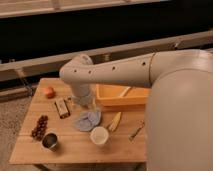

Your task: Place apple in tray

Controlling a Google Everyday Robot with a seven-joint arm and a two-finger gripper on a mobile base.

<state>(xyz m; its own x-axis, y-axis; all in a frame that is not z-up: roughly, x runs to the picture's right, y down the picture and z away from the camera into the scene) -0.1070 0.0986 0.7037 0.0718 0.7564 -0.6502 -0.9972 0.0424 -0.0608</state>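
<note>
The apple [48,92] is a small orange-red fruit resting on the far left of the wooden table [75,150]. The tray [122,95] is a yellow-orange bin at the back of the table, partly hidden behind my arm. My arm reaches in from the right and bends down at the wrist. My gripper [84,104] hangs well above the table between the apple and the tray, to the right of the apple and apart from it. It holds nothing that I can see.
A small brown block [61,107] lies left of the gripper. Dark red grapes [40,127] and a metal cup [49,141] sit front left. A blue-grey cloth [88,120], a white cup [99,135], a banana [115,121] and a thin utensil [136,131] lie in front.
</note>
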